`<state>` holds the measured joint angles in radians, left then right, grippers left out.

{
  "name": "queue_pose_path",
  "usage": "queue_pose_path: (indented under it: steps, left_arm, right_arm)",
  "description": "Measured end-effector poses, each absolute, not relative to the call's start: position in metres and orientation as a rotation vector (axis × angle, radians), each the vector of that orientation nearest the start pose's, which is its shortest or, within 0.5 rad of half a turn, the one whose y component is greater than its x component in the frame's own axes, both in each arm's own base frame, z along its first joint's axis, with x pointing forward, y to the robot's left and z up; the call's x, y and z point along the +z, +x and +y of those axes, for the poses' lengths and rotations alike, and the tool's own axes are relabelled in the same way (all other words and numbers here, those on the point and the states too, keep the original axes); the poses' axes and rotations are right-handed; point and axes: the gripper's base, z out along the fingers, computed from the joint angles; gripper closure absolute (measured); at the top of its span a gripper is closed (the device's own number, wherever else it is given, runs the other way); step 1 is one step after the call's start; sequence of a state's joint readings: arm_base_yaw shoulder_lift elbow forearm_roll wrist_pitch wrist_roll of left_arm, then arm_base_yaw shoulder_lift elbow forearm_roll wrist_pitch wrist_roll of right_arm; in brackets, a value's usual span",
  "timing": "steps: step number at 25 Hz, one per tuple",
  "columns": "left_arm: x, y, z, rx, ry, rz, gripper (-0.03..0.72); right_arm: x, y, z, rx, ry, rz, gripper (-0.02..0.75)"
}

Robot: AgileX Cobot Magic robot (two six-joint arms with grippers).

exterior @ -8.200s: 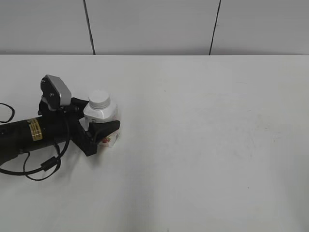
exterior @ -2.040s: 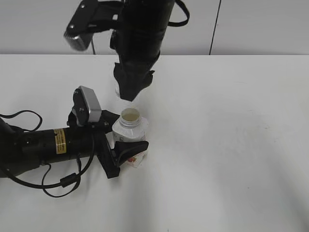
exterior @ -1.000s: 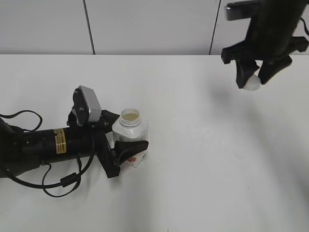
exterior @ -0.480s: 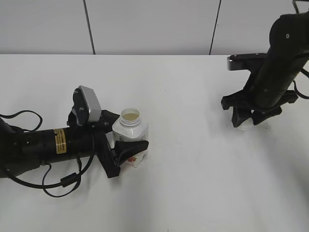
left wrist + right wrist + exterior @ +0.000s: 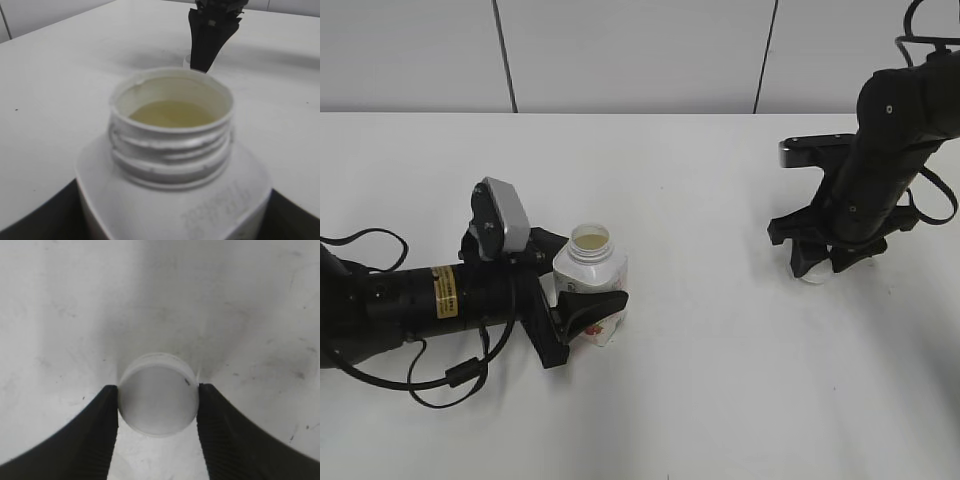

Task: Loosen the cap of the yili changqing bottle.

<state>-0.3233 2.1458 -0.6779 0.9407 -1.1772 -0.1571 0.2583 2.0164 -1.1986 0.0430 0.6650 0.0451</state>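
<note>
White table (image 5: 700, 400): 1 open bottle (image 5: 590, 285), 1 cap (image 5: 157, 400), 2 grippers.

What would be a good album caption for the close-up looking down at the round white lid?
Right pincer grips the cap low over the white table.

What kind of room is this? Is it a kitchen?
Probably not a kitchen. It looks like a robot test bench or lab: a bare white table, plain grey wall panels behind it, and two black robot arms, one holding an open bottle, the other a cap.
</note>
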Motion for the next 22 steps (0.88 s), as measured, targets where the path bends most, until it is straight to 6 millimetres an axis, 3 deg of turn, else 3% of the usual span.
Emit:
queue_pose_path:
  steps: [2, 5, 7, 11, 16, 22]
  left_arm:
    - [0.072, 0.273, -0.163, -0.829, 1.102, 1.589, 0.211]
    - [0.072, 0.273, -0.163, -0.829, 1.102, 1.589, 0.211]
    - [0.072, 0.273, -0.163, -0.829, 1.102, 1.589, 0.211]
    - [0.072, 0.272, -0.163, -0.830, 1.105, 1.588, 0.204]
    - [0.068, 0.274, -0.158, -0.806, 1.121, 1.623, 0.101]
    - [0.063, 0.270, -0.137, -0.796, 1.091, 1.684, 0.099]
  right_arm:
    - [0.121, 0.361, 0.098, 0.082, -0.271, 2.960, 0.307]
    - [0.121, 0.361, 0.098, 0.082, -0.282, 2.959, 0.142]
    - [0.120, 0.361, 0.098, 0.080, -0.293, 2.958, 0.104]
    - [0.120, 0.359, 0.098, 0.077, -0.304, 2.971, 0.104]
    - [0.120, 0.358, 0.097, 0.074, -0.313, 2.990, 0.112]
    - [0.120, 0.356, 0.097, 0.071, -0.320, 3.005, 0.125]
